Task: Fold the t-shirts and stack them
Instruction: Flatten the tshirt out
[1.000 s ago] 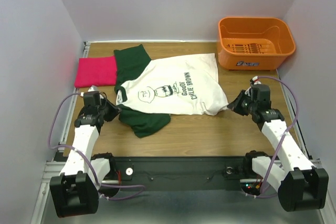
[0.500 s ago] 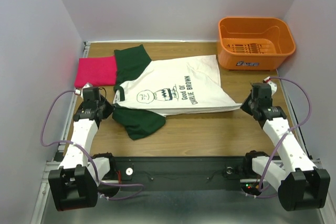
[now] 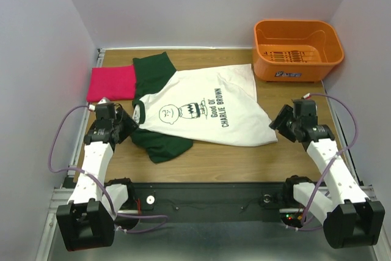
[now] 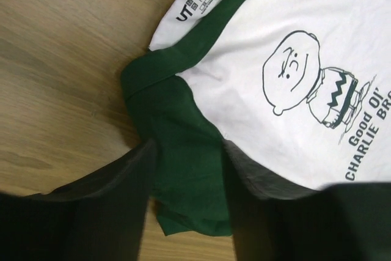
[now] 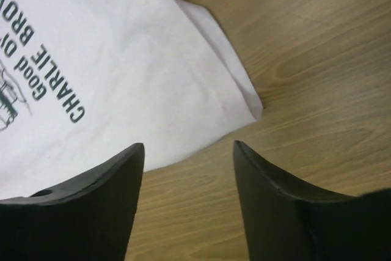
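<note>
The pink-red t-shirt (image 3: 112, 83) lies folded at the table's (image 3: 232, 157) far-left corner (apparently finished). The Charlie Brown t-shirt (image 3: 201, 111) lies spread mid-table, unfolded. The left gripper (image 4: 188, 148) over its sleeve (image 4: 183, 175) and the right gripper (image 5: 187, 146) at its hem both gape, holding nothing. Its folding and stacking are not yet done.

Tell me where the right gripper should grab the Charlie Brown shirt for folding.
Probably the near hem corner of the Charlie Brown shirt, coming in from the right: it tapers to a point with layered edges, lying flat just ahead of the open right gripper.
</note>
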